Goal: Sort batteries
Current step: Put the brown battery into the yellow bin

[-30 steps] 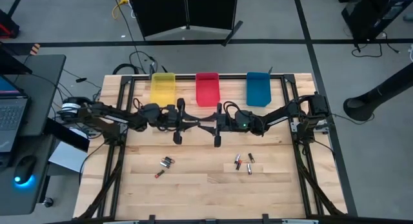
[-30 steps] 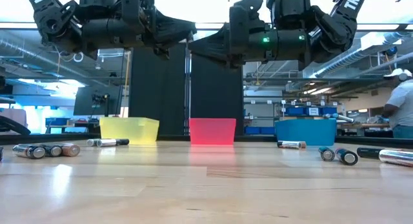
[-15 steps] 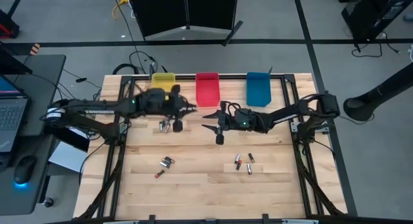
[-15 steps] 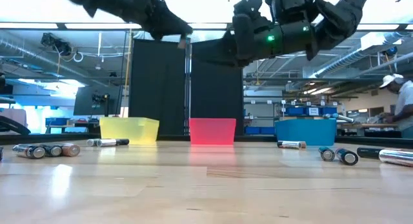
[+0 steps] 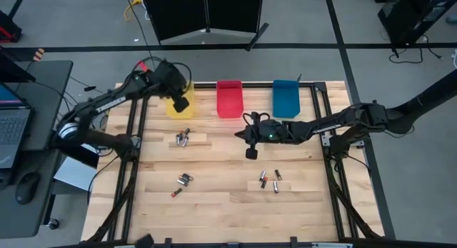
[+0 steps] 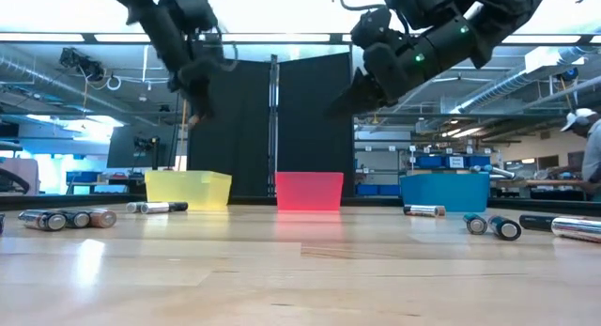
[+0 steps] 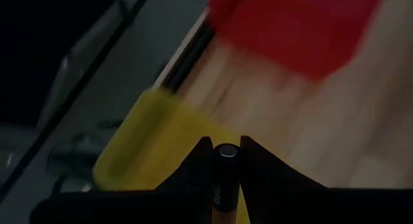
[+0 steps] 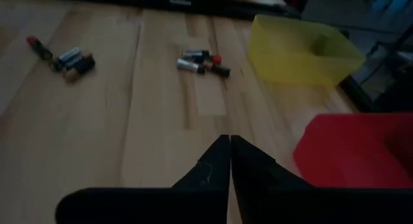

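I held the left gripper clamped on a battery above the yellow bin for dropping, right gripper together, empty.

Table: light wood top in a black frame, on a grey floor.
Yellow bin: far edge of table, leftmost of 3.
Red bin: middle of the row, apart from both neighbours.
Blue bin: rightmost of the row.
Laptop: open, on a dark desk left of the table.
Mouse: on the same desk, near the laptop.
Black panel: upright on the floor beyond the bins.
Person: at the right edge of the low view, partly cut off.
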`<act>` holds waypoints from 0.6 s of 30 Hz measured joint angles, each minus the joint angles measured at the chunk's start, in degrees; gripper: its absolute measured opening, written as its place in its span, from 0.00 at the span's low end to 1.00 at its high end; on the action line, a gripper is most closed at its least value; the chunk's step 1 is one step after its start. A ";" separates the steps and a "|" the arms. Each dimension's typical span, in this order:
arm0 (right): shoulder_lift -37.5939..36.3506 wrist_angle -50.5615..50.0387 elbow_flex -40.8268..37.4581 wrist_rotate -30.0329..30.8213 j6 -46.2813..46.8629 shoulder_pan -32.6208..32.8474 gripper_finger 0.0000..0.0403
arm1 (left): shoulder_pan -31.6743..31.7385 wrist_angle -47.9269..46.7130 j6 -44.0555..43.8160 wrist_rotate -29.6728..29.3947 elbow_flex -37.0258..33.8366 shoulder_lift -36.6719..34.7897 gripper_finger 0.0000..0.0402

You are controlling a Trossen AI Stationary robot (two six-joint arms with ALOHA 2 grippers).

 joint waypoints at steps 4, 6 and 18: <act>0.13 -2.26 0.00 0.00 -0.02 0.02 0.02 | 6.14 0.62 7.46 0.04 0.00 6.00 0.14; 0.13 -2.70 0.00 0.00 -0.43 0.02 0.02 | 7.66 0.34 11.55 -0.01 0.82 9.17 0.14; 0.13 -4.68 0.00 -0.20 -2.00 0.02 0.02 | 9.42 -2.40 31.15 -0.48 12.94 28.09 0.14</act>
